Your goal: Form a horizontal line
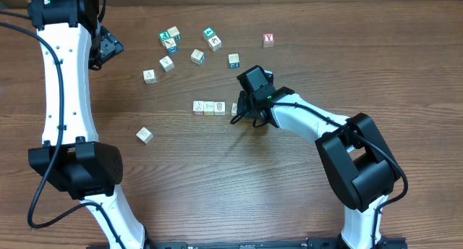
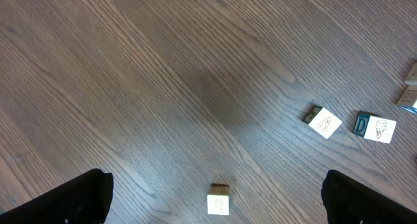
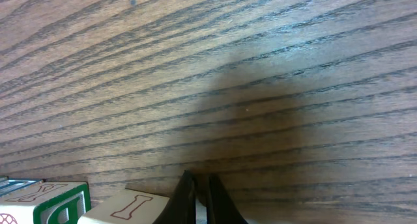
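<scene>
While the right gripper rests low on the brown wood-grain table, its two black fingers are pressed together with nothing between them. Seen from the right wrist, their tips touch the tabletop just beside a pale wooden cube printed with a red "I", and a cube with a green letter face sits next along. From overhead, the horizontal line lies near the middle of the table as three small pale wooden cubes side by side. The "I" cube sits just off its right end, against the gripper; whether it touches the row I cannot tell. The left gripper hangs at the far left corner, well apart from the row. Its black fingers are spread wide and hold nothing. Loose printed cubes lie scattered behind the line, and a red-"Y" cube sits farther right.
</scene>
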Action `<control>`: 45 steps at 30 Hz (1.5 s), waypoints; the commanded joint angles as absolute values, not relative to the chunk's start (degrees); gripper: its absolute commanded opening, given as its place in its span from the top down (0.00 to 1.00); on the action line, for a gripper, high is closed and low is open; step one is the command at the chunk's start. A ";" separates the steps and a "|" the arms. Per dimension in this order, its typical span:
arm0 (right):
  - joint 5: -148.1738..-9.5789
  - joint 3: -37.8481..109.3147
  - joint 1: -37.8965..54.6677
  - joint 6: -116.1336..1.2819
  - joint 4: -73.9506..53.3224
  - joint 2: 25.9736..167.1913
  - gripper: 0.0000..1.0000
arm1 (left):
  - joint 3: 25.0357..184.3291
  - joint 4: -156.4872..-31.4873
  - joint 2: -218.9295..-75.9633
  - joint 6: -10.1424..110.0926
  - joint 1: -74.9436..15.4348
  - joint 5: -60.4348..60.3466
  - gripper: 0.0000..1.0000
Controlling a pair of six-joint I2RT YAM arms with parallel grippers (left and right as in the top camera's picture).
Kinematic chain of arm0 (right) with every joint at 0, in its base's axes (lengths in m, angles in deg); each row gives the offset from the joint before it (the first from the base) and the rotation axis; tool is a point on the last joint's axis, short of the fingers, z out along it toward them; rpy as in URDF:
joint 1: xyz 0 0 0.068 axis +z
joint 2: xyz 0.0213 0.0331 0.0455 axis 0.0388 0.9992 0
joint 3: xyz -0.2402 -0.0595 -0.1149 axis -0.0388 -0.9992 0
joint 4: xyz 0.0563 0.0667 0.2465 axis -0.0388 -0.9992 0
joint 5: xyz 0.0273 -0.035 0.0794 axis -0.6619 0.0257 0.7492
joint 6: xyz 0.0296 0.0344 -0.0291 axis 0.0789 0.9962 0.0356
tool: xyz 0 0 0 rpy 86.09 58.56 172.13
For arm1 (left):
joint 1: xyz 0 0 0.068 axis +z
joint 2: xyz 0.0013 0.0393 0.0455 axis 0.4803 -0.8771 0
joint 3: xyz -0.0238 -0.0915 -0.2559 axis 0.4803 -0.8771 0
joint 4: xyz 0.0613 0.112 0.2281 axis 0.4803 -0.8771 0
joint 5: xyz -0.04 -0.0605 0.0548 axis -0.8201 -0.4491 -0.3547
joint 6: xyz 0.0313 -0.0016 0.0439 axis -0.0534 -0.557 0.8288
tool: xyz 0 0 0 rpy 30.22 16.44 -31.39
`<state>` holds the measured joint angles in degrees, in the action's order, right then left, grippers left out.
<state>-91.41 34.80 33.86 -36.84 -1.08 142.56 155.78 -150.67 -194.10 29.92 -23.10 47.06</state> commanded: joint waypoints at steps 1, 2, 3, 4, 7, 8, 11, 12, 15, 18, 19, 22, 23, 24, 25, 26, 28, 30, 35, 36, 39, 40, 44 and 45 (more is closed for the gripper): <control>-90.19 34.56 34.10 -36.81 -0.93 144.81 0.96 | 156.53 -150.76 -193.64 31.17 -23.47 47.04 0.00; -90.21 34.56 34.10 -36.81 -0.80 144.81 0.96 | 156.53 -150.76 -193.64 31.17 -23.47 47.04 0.00; -90.21 34.56 34.10 -36.84 -0.69 144.81 0.96 | 156.53 -150.76 -193.64 31.17 -23.47 47.04 0.00; -90.21 34.56 34.10 -36.81 -0.53 144.81 0.96 | 156.53 -150.76 -193.64 31.17 -23.47 47.04 0.01; -89.86 34.56 34.10 -36.84 -0.10 144.83 0.96 | 156.53 -150.76 -193.64 31.17 -23.47 47.04 0.00; -89.68 34.56 34.10 -36.84 -0.05 144.81 0.96 | 156.53 -150.76 -193.64 31.17 -23.47 47.04 0.00; -89.60 34.56 34.08 -36.84 -0.10 144.81 0.96 | 156.53 -150.76 -193.64 31.17 -23.47 47.04 0.00; -89.60 34.56 34.08 -36.81 -0.10 144.83 0.96 | 156.53 -150.76 -193.64 31.17 -23.47 47.04 0.00; -89.60 34.56 34.08 -36.84 -0.10 144.81 0.96 | 156.53 -150.76 -193.64 31.17 -23.47 47.04 0.00; -89.64 34.56 34.08 -36.84 -0.18 144.83 0.96 | 156.53 -150.76 -193.64 31.17 -23.47 47.04 0.00; -89.64 34.56 34.08 -36.84 -0.27 144.81 0.96 | 156.53 -150.76 -193.64 31.17 -23.47 47.04 0.00; -89.79 34.56 34.08 -36.84 -0.53 144.81 0.96 | 156.53 -150.76 -193.64 31.17 -23.47 47.04 0.00; -89.79 34.56 34.08 -36.84 -0.58 144.83 0.96 | 156.53 -150.76 -193.64 31.17 -23.47 47.04 0.00; -89.82 34.56 34.08 -36.84 -0.71 144.81 0.96 | 156.53 -150.76 -193.64 31.17 -23.47 47.04 0.00; -89.79 34.56 34.08 -36.84 -0.77 144.83 0.96 | 156.53 -150.76 -193.64 31.17 -23.47 47.04 0.00; -89.79 34.56 34.08 -36.84 -0.80 144.81 0.96 | 156.53 -150.76 -193.64 31.17 -23.47 47.04 0.00; -89.82 34.56 34.08 -36.84 -0.86 144.83 0.96 | 156.53 -150.76 -193.64 31.17 -23.47 47.04 0.00; -89.79 34.56 34.08 -36.84 -0.99 144.81 0.96 | 156.53 -150.76 -193.64 31.17 -23.47 47.04 0.00; -89.82 34.56 34.08 -36.81 -1.21 144.81 0.96 | 156.53 -150.76 -193.64 31.17 -23.47 47.04 0.00; -89.82 34.56 34.08 -36.84 -1.21 144.81 0.96 | 156.53 -150.76 -193.64 31.17 -23.47 47.04 0.00; -89.82 34.56 34.08 -36.84 -1.23 144.81 0.96 | 156.53 -150.74 -193.64 31.17 -23.47 47.04 0.00; -89.82 34.56 34.08 -36.84 -1.23 144.83 0.96 | 156.53 -150.76 -193.64 31.17 -23.47 47.04 0.00; -89.82 34.56 34.08 -36.81 -1.30 144.83 0.96 | 156.53 -150.76 -193.64 31.17 -23.47 47.04 0.00; -89.82 34.56 34.08 -36.84 -1.30 144.81 0.96 | 156.53 -150.76 -193.64 31.17 -23.47 47.04 0.00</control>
